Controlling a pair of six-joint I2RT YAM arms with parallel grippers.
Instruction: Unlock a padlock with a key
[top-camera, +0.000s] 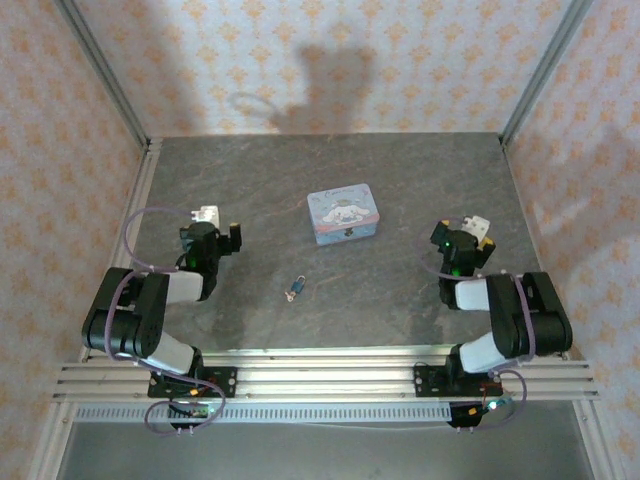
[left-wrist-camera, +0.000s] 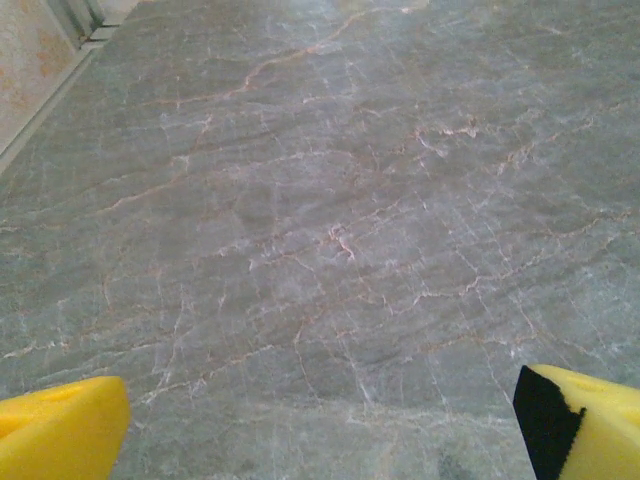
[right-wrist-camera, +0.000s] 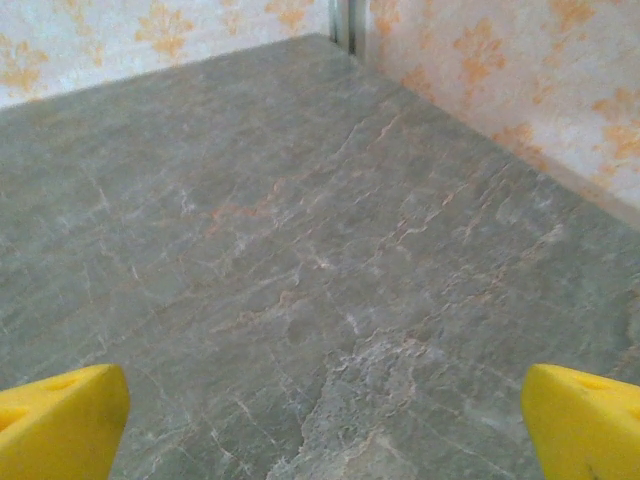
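Note:
The tiny dark bluish padlock (top-camera: 299, 284) lies on the grey stone table (top-camera: 400, 180) near the front middle, with the small brass key (top-camera: 290, 295) right against its left side. Whether the key is in the lock is too small to tell. My left gripper (top-camera: 212, 232) hovers to the left of them, open, with nothing between its yellow fingertips (left-wrist-camera: 60, 430). My right gripper (top-camera: 463, 236) stands well to the right, also open and empty, its yellow fingertips (right-wrist-camera: 585, 420) wide apart. In both wrist views, the left gripper (left-wrist-camera: 320, 430) and the right gripper (right-wrist-camera: 325, 425) look at bare table.
A light-blue rectangular tin (top-camera: 343, 213) with a cartoon dog sits behind the padlock, mid-table. Patterned walls and metal posts (top-camera: 105, 75) close in the left, back and right sides. An aluminium rail (top-camera: 320, 375) runs along the near edge.

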